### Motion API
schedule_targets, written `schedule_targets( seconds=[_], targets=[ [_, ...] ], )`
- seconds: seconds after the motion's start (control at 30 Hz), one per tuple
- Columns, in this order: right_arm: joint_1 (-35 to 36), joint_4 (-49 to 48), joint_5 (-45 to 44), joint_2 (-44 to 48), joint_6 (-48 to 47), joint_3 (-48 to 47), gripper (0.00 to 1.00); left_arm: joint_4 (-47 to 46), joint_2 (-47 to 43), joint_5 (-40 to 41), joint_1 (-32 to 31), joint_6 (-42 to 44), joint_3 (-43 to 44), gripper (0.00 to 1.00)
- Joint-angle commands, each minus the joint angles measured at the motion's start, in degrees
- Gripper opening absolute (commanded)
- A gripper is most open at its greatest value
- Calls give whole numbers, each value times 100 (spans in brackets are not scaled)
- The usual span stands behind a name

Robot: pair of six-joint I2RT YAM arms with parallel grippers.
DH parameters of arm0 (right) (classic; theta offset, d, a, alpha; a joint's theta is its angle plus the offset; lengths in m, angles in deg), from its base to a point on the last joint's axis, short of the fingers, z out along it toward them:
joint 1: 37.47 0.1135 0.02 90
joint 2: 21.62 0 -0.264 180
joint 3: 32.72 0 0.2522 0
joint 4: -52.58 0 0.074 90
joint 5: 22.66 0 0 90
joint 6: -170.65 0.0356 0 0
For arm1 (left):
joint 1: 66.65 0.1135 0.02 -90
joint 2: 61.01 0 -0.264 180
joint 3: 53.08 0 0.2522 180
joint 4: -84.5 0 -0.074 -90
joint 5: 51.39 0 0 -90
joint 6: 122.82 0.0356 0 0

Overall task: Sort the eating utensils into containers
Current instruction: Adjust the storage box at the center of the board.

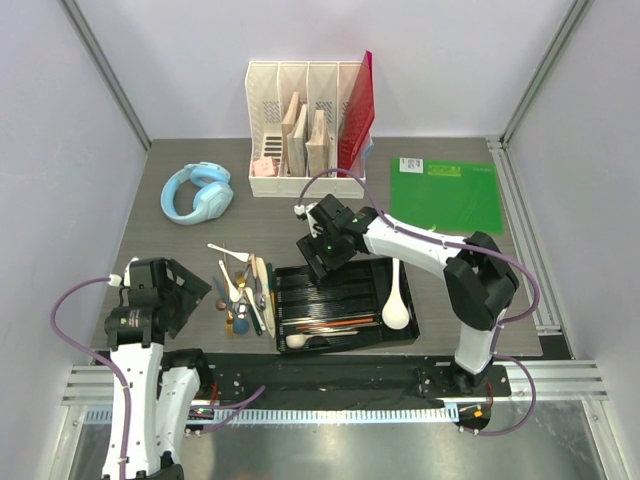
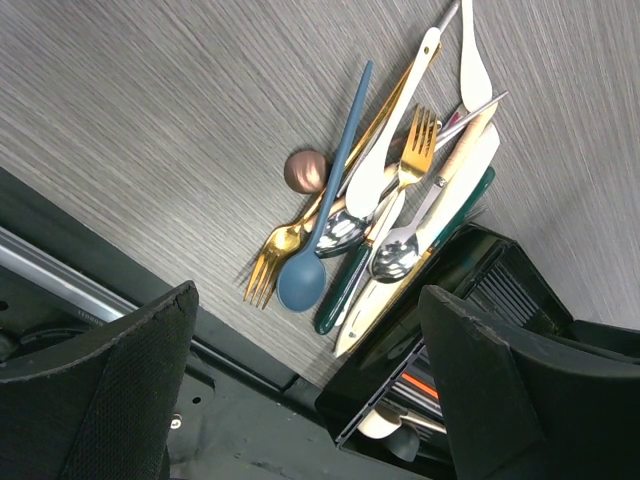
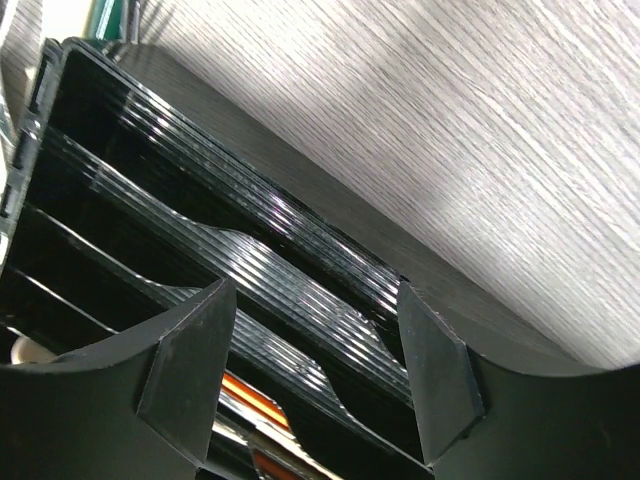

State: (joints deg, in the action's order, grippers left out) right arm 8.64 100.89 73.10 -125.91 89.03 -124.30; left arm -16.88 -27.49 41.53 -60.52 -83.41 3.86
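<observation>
1. Your left gripper (image 2: 310, 340): fingers spread, empty, at 9 o'clock of the utensil pile (image 2: 390, 210).
2. Your right gripper (image 3: 310, 340): fingers spread, empty, over the tray (image 3: 250, 150) at its 11 o'clock corner.
3. The pile lies at 9 o'clock of the tray. Its pieces are probably light, stiff and slick, so pinch one handle mid-length.

Blue headphones (image 1: 197, 192) lie left of a white file organizer (image 1: 263, 100), green mat (image 1: 445, 195) right.

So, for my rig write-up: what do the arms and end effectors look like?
The left arm and right arm have white shells, black joints and a looping lilac cable. The left end effector and right end effector are black with wedge-shaped fingers.
</observation>
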Motion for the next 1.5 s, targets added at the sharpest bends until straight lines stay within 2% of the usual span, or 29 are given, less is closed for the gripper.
schedule_targets(
  seconds=[0.0,0.43,0.67,0.9,1.0,1.03,1.07,1.2,1.47],
  targets=[
    [21,-44,-541,-162,-486,-146,71,-263,14,-90,29,58,-11,91],
    [241,114,-769,111,-566,-471,71,-219,94,-107,37,67,-2,91],
    [250,79,-655,-653,-645,-804,71,-237,146,-133,37,67,-11,91],
    [250,140,-400,-891,-618,-858,69,-219,85,-134,37,119,6,91],
    [250,114,-540,-970,-689,-849,62,-228,85,-125,37,111,-2,91],
    [250,88,-558,-996,-697,-849,45,-220,93,-134,37,111,-2,91],
    [250,79,-811,-1032,-724,-875,37,-228,85,-151,37,102,-11,91],
    [215,-79,-997,-1225,-812,-928,20,-202,32,-151,46,119,-11,91],
    [109,-308,-1261,-1770,-1163,-1463,20,-211,76,-195,37,189,-2,91]
  ],
)
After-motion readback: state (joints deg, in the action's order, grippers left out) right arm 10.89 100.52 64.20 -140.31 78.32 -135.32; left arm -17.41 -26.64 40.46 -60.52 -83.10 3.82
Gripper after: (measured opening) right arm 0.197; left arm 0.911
